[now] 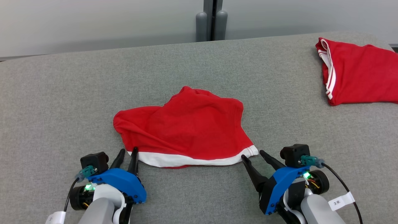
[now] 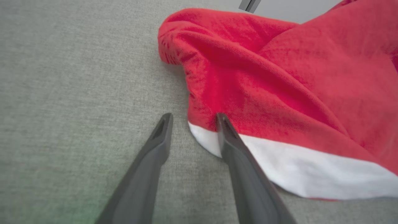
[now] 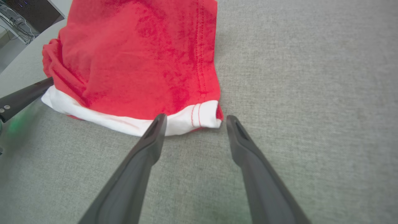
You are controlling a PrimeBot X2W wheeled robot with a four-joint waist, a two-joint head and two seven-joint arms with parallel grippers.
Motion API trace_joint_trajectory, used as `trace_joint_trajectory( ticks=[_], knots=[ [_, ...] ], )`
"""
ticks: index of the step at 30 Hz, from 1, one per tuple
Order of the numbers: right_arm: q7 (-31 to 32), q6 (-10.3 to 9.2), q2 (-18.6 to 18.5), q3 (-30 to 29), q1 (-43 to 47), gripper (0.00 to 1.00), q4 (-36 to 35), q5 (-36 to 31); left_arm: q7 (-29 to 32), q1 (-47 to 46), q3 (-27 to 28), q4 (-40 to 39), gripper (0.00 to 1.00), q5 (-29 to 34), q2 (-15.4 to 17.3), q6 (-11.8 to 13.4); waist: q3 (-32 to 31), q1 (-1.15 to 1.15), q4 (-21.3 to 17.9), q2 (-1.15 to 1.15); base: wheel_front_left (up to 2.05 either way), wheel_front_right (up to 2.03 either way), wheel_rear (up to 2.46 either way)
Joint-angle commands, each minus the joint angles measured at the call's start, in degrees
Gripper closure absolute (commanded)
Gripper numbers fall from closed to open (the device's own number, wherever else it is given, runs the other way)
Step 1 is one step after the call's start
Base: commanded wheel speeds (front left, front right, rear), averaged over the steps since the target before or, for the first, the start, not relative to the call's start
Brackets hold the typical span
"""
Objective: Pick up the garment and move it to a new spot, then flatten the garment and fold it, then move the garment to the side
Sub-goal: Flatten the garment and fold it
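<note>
red garment [image 1: 186, 124]: judged light, soft, limp. best hold: both ends of white hem [image 1: 186, 160]. left gripper [image 1: 128, 149], right gripper [image 1: 252, 154]: jaws apart, empty, at those ends.

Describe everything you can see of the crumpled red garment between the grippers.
The garment is soft red knit with a white band along its near edge and stitched seams at the right corner. It lies rumpled and creased on the grey fabric table. One finger of the open left gripper overlaps the band's left corner; the open right gripper brackets the right corner, not gripping.
</note>
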Motion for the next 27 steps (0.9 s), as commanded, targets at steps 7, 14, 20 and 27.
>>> trace_joint_trajectory(
  ticks=[7,14,20,27],
  knots=[
    [-0.6,0.01,-0.1,0.8,-1.8,0.00,2.1,-0.4,-0.9,-1.6,-3.1,2.8,1.00,-1.0,-0.7,-0.6,0.6,-0.01,0.3,-0.01,0.00,0.00,0.00],
    [-1.9,0.01,0.0,1.2,-3.0,0.21,4.1,-1.0,-2.2,-2.5,-5.3,4.3,1.00,-2.5,-1.0,-0.6,0.8,-0.01,0.5,-0.01,0.00,0.00,0.00],
    [-3.2,0.01,-0.1,1.6,-5.1,0.51,7.1,-1.3,-2.9,-2.3,-7.3,4.9,1.00,-4.0,-0.6,-0.7,1.2,-0.01,0.8,-0.01,0.00,0.00,0.00],
    [-6.4,0.01,-0.1,1.6,-6.9,1.00,10.1,-0.3,-5.2,-1.3,-8.3,3.1,1.00,-6.4,0.1,-0.7,0.5,-0.01,0.9,-0.01,0.00,0.00,0.00]
  ],
)
